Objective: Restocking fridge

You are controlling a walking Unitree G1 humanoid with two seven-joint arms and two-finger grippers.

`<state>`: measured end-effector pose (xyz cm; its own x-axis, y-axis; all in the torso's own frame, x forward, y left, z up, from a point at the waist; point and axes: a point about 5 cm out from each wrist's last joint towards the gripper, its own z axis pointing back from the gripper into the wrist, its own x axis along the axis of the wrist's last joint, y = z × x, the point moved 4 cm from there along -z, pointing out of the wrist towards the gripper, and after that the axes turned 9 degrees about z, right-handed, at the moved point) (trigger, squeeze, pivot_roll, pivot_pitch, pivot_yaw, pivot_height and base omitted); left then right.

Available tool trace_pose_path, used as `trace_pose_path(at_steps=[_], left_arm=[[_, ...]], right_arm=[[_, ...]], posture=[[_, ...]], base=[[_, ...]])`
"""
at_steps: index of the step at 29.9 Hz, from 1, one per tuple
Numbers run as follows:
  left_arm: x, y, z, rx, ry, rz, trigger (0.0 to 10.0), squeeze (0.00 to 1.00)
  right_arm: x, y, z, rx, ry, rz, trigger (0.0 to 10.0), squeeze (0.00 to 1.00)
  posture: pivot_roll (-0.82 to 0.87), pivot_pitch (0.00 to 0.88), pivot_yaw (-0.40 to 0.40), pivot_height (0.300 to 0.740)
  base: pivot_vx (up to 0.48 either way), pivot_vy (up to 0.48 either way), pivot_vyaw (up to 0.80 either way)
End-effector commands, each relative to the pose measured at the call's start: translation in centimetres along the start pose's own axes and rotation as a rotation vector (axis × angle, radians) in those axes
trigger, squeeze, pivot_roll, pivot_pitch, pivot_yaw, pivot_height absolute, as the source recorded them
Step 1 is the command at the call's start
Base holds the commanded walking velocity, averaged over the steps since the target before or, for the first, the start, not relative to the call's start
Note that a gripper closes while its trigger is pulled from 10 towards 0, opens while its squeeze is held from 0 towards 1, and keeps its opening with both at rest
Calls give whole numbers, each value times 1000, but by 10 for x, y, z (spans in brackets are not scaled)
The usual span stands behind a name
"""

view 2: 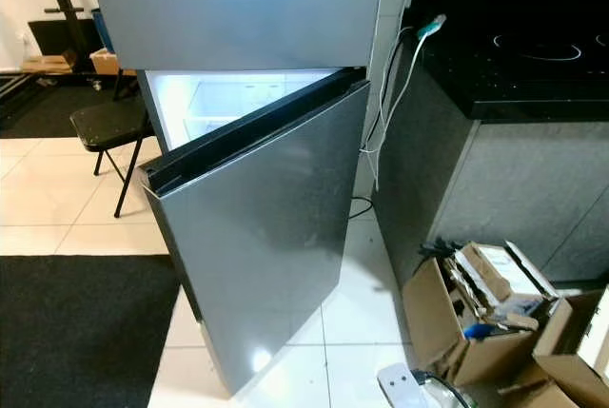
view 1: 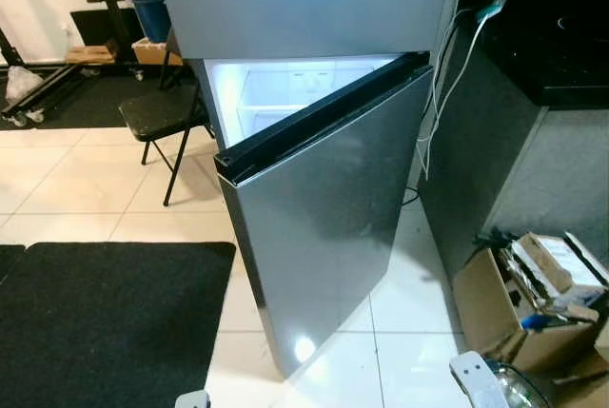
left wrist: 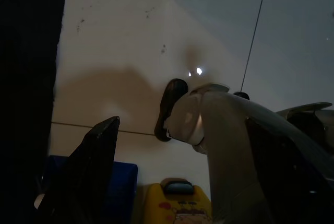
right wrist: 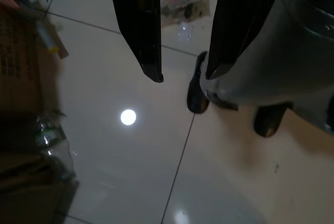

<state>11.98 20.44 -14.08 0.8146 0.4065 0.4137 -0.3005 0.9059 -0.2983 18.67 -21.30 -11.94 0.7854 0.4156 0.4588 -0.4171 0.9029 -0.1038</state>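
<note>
Fridge lower door part-open, both arms hanging idle over the tiles.

Eye views: one silver fridge (view 1: 314, 227), its lower door (view 2: 257, 237) swung partly out, lit interior behind it; one black folding chair (view 1: 162, 113) to its left, one black mat (view 1: 105, 322) on the floor, open cardboard boxes (view 2: 476, 322) at right. Bare tile lies before the door.
Left wrist view: left gripper (left wrist: 172, 182) dim, fingers apart, holding nothing.
Right wrist view: right gripper (right wrist: 182, 75) open a moderate gap, empty, above white tile (right wrist: 130, 145).
</note>
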Motion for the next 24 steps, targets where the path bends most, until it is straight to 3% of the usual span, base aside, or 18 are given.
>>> trace_pose_path(at_steps=[1, 19, 24], left_arm=[[2, 0, -1, -1, 1, -13, 10000, 0], [0, -1, -1, -2, 5, -13, 10000, 0], [1, 0, -1, 12, 2, -9, 10000, 0]], right_arm=[[7, 1, 0, 11, -41, -41, 10000, 0], [-4, 7, 0, 28, -7, -13, 10000, 0], [-1, 8, 1, 60, -34, -18, 10000, 0]], posture=[[-93, 0, -7, 740], [-91, 0, -7, 740], [-91, 0, -7, 740]], base=[[296, 0, 0], [296, 0, 0], [0, 0, 0]])
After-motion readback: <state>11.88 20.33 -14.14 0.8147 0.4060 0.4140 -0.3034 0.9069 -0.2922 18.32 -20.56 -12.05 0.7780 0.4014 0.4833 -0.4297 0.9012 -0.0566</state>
